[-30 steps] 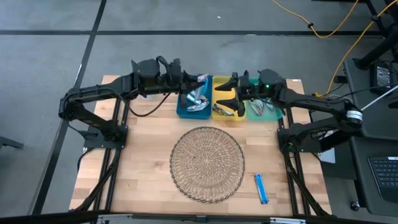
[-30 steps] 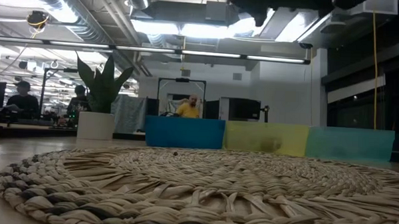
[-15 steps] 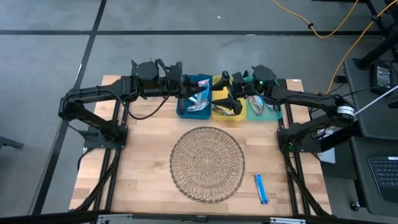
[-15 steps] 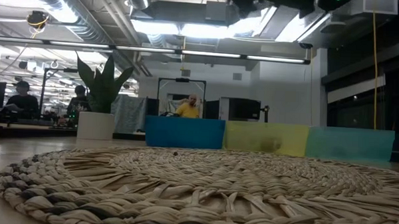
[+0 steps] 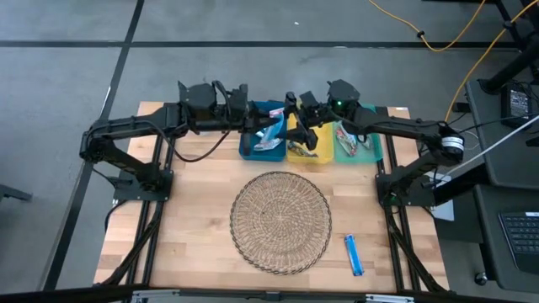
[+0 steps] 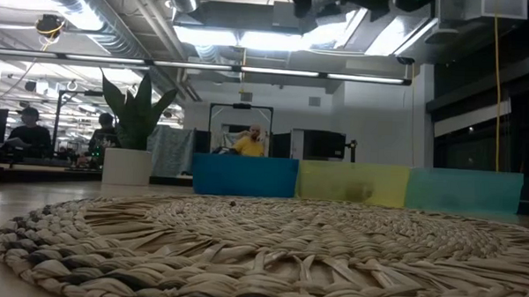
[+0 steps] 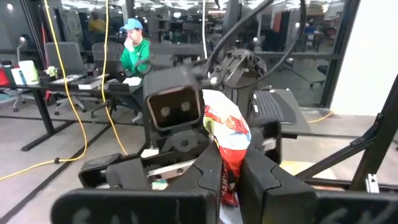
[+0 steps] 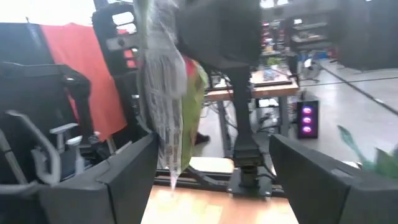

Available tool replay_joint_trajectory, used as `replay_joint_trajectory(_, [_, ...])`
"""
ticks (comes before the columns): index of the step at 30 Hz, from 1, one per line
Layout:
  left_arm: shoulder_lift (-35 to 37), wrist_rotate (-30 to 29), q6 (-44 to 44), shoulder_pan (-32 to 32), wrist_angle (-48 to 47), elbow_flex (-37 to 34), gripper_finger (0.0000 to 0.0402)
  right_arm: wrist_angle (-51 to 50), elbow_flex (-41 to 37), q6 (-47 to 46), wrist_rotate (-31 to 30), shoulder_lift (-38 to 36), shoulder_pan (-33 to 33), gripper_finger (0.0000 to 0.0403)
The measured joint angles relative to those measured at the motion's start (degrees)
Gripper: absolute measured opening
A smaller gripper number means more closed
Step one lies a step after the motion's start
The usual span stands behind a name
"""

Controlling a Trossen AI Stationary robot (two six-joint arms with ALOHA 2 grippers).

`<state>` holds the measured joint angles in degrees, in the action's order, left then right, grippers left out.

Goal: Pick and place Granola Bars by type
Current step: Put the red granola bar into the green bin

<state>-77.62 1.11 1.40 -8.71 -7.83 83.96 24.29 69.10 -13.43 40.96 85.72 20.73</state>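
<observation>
Now your left gripper (image 5: 255, 118) sits over the back of the blue tray (image 5: 250, 152), fingers clamped on a red-green bar (image 7: 227, 138) that sticks up between them in the left wrist view. It's in nearly the same place as a second ago. Your right gripper (image 5: 292, 124) has its jaws wide apart with nothing between them. It has swung left since a second ago: from the yellow/teal boundary to the yellow tray's (image 5: 304, 159) left edge, so it now faces the left gripper just beside it. In the right wrist view the same bar hangs just ahead of the spread fingers (image 8: 127, 180), not touching as far as you can tell.

Other bars: silver-white ones lie in the blue tray (image 5: 268, 140), more wrappers in the yellow tray (image 5: 303, 148), red-green ones in the teal tray (image 5: 352, 141). One blue bar (image 5: 354, 254) lies alone on the wooden table (image 5: 194, 210), near the front right, beside the round wicker mat (image 5: 280, 220), not on it.

Room: concrete floor, yellow cable (image 5: 438, 34) at the back right. Low view shows a potted plant (image 6: 133, 131) and seated people at desks behind the trays.
</observation>
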Motion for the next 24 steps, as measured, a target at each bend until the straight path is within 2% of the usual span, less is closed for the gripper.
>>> replay_joint_trajectory(7, [-0.64, -0.72, -0.66, -0.37, -3.18, -0.02, 0.002, 0.06, 2.11, -0.04, 6.57, 0.6, -1.19, 0.0308])
replay_joint_trajectory(16, [-1.54, -1.79, -0.73, -1.05, -2.32, 0.0, 0.002, -0.39, 2.71, -0.41, 6.75, 0.6, -1.82, 0.0305])
replay_joint_trajectory(20, [-1.57, -1.52, -2.03, -1.03, 0.41, -0.02, 0.002, -0.85, 2.73, 0.24, 6.71, 0.58, -1.85, 0.0277])
replay_joint_trajectory(24, [-1.53, -1.55, -2.15, -1.07, 0.35, -0.02, 0.002, -1.77, 2.73, 0.61, 6.7, 0.6, -1.85, 0.0228])
